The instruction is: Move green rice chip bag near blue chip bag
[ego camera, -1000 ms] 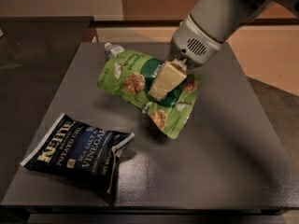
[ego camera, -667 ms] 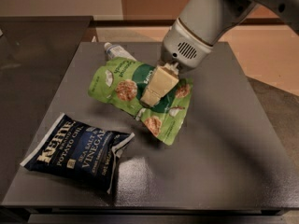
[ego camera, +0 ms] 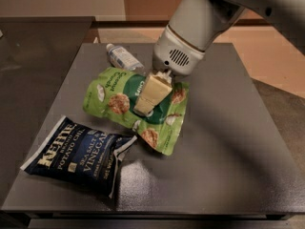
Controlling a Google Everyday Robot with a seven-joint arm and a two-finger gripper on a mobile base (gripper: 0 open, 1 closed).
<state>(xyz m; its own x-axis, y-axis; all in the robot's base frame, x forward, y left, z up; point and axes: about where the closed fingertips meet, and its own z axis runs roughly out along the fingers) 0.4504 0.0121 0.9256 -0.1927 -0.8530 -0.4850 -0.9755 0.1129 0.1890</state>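
The gripper (ego camera: pixel 150 93), jaws now opening on the green rice chip bag (ego camera: pixel 112 101), has carried it further toward the front-left corner of the bench (ego camera: pixel 228 142). Its lower edge now lies just beside the unmoved blue chip bag (ego camera: pixel 78 154).

Green rice chip bag (ego camera: pixel 114 97): bright green glossy pouch with a dark green round label and rice-cake pictures. It is face up and crumpled over the centre of the tabletop (ego camera: pixel 228 142), with the pincer (ego camera: pixel 150 94) opening at its middle.

Blue chip bag (ego camera: pixel 78 156): navy with white "Kettle" lettering, lying flat at front left. Its upper right corner is just beside the green rice chip bag's lower edge.
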